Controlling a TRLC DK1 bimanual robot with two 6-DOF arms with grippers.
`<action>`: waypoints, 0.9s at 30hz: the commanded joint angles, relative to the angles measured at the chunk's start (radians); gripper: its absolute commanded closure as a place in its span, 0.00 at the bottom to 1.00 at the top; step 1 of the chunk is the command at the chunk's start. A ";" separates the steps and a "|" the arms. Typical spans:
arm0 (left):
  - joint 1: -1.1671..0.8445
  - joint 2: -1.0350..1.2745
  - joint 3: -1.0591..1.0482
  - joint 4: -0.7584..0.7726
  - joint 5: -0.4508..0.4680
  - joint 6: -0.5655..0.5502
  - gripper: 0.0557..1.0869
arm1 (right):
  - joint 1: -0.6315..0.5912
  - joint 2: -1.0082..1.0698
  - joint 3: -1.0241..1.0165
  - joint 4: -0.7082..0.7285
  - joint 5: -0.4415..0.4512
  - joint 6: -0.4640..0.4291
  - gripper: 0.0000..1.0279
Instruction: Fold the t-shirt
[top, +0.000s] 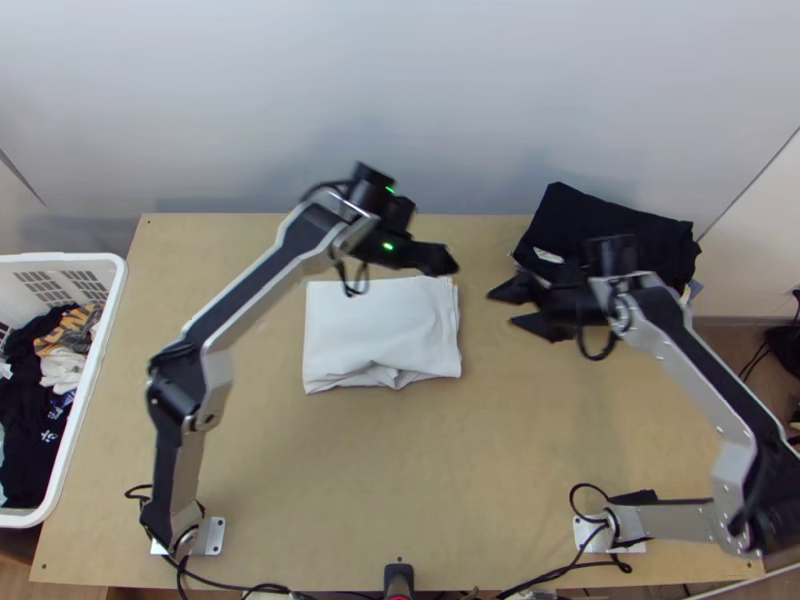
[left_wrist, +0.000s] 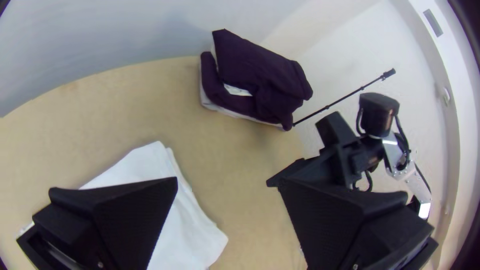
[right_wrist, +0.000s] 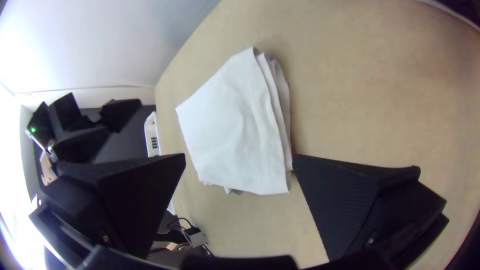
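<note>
The white t-shirt (top: 370, 325) lies folded into a compact rectangle at mid-table, its near edge a little rumpled. Stacked layers show along one side of the t-shirt (right_wrist: 240, 130) in the right wrist view; part of the t-shirt (left_wrist: 187, 232) is also in the left wrist view. Above the shirt's far right corner is my left gripper (top: 450, 262), its fingers apart and empty; the left gripper (left_wrist: 227, 184) has a wide gap in its wrist view. My right gripper (top: 502, 308) is open to the right of the shirt, and the right gripper (right_wrist: 239, 157) holds nothing.
Folded dark clothes (top: 610, 235) are piled at the table's back right corner, just behind the right gripper. A white basket (top: 95, 375) of mixed clothes stands at the left edge. Bare wood (top: 400, 470) lies in front of the shirt. Cables run along the near edge.
</note>
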 joint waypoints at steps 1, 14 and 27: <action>0.135 -0.177 -0.112 -0.098 -0.002 0.083 0.04 | 0.096 0.145 -0.068 0.162 -0.093 0.001 0.03; 0.270 -0.446 -0.346 -0.087 -0.057 0.143 0.04 | 0.110 0.406 -0.037 0.346 -0.093 -0.058 0.03; 0.291 -0.526 -0.371 -0.123 -0.117 0.143 0.04 | 0.196 0.501 0.035 0.380 -0.083 -0.051 0.03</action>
